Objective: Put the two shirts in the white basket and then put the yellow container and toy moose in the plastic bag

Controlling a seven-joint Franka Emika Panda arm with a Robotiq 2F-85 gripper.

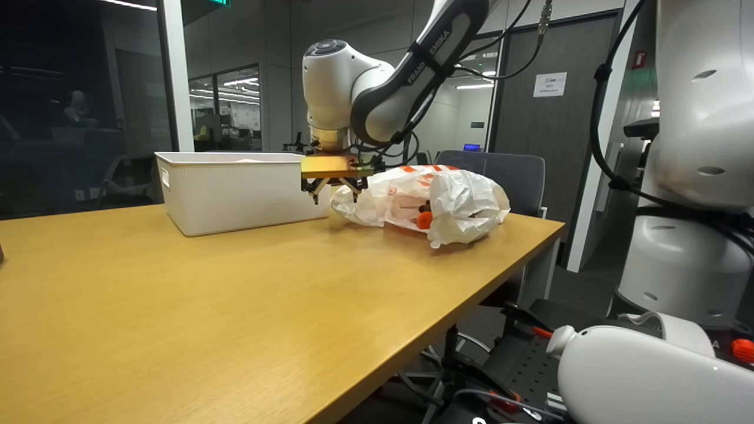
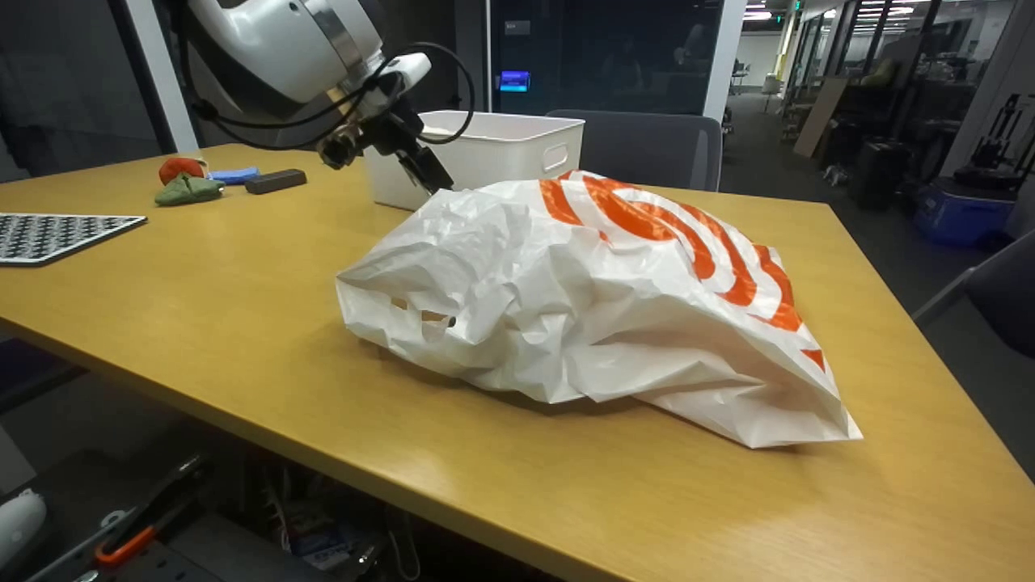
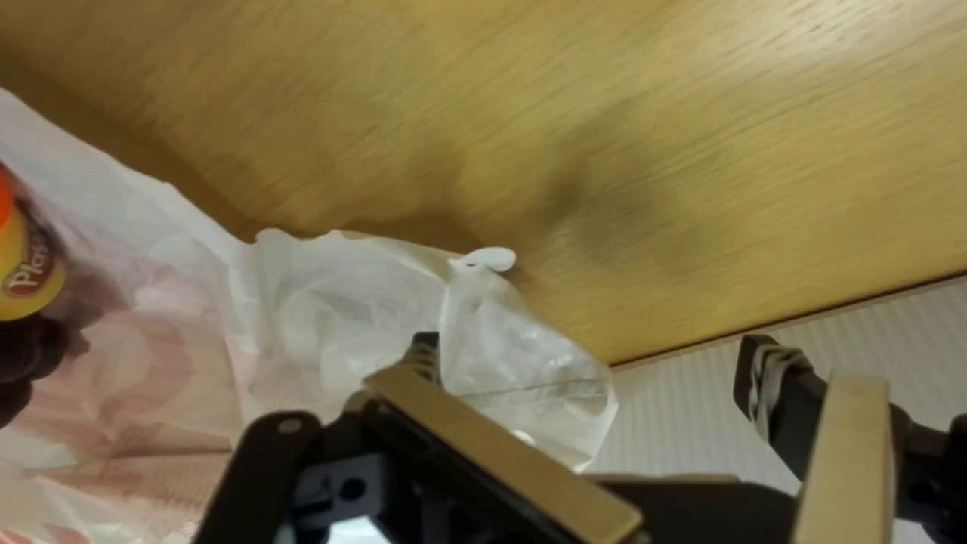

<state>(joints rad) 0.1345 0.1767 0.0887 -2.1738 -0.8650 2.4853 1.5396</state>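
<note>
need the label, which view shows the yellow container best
The wrist view: the container, though cut by the frame, shows its label. The exterior views show only its orange lid, or the bag hiding it.

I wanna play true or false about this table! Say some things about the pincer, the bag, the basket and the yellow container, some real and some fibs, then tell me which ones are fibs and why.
1. The pincer is open. True.
2. The yellow container has an orange lid. True.
3. The pincer is gripping the yellow container. False: the two are apart.
4. The white basket stands on the table. True.
5. The yellow container is in the white basket. False: it is in the plastic bag.
6. The plastic bag is green all over. False: it is white and orange.
</note>
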